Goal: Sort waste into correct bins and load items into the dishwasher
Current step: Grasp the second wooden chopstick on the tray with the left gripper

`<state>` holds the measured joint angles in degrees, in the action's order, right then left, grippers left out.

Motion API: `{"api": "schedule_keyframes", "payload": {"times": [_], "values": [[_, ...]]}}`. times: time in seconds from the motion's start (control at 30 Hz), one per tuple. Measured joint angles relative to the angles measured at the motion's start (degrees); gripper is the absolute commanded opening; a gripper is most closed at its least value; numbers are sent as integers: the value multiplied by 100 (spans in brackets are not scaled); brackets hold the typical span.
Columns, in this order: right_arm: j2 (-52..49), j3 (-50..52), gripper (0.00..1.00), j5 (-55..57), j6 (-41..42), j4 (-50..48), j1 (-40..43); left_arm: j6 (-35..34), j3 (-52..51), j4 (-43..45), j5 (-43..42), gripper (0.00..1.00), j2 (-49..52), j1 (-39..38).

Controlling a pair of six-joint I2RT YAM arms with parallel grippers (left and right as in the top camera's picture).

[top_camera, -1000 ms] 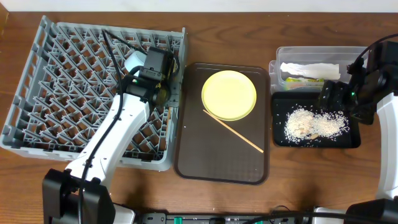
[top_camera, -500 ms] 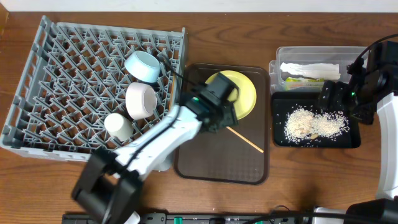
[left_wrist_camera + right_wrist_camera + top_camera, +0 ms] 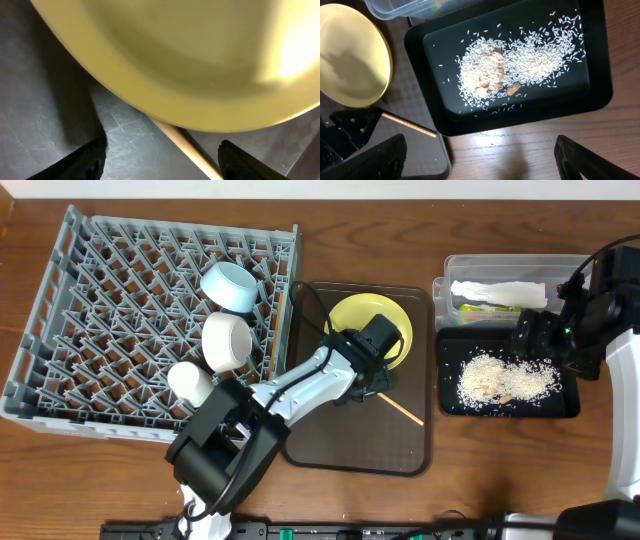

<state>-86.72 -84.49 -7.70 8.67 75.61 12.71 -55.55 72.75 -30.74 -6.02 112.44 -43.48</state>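
While the left gripper [image 3: 160, 154] stands wide, the chopstick [image 3: 187, 148] lies between its jaws.

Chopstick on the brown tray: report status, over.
Left gripper open, straddling chopstick beside yellow plate. Right gripper open over black tray. Nothing held. Plate rim crowds the chopstick.

No text, label, brand, number or sign is legible on any surface in the three views, and any print on the wrapper [image 3: 487, 306] in the clear tub [image 3: 500, 260] is too small to read.
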Motion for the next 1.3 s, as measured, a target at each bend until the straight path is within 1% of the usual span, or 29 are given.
{"api": "schedule_keyframes", "payload": {"times": [0.33, 0.5, 0.53, 0.6, 0.63, 0.67, 0.7, 0.77, 0.8, 0.93, 1.0, 1.03, 1.17, 1.3], "values": [[0, 0, 92, 0, 0, 0, 0, -13, 118, -66, 234, 74, 114, -136], [0, 0, 92, 0, -2, 0, 0, -15, 192, -474, 470, 63, 157, -221], [0, 0, 92, 0, 0, 0, 0, -17, 192, -614, 535, 58, 157, -234], [0, 0, 92, -2, 0, 0, 0, -4, 192, -850, 629, 55, 168, -234], [0, 0, 92, 0, 0, 0, 0, -9, 190, -940, 664, 52, 175, -232], [0, 0, 92, -2, -2, 2, 0, -9, 190, -1003, 702, 47, 179, -225], [0, 0, 92, -2, 0, 2, -2, -7, 190, -1034, 710, 40, 179, -216], [0, 0, 92, -2, 0, 9, 0, 0, 192, -1062, 717, 28, 181, -199], [0, 0, 92, -2, 0, 11, 0, -15, 190, -1082, 730, 24, 181, -186], [0, 0, 92, -2, 0, 13, 0, -33, 192, -1113, 728, 19, 179, -44], [0, 0, 92, -2, -2, 15, 0, -35, 192, -1126, 730, 10, 181, 76], [0, 0, 92, -2, 0, 15, 0, -39, 192, -1134, 730, 8, 179, 197], [0, 0, 92, -2, -2, 17, 0, 52, 192, -1165, 730, 8, 177, 483], [0, 0, 92, -2, 0, 17, -2, 374, 188, -1174, 743, 7, 142, 684]]}}
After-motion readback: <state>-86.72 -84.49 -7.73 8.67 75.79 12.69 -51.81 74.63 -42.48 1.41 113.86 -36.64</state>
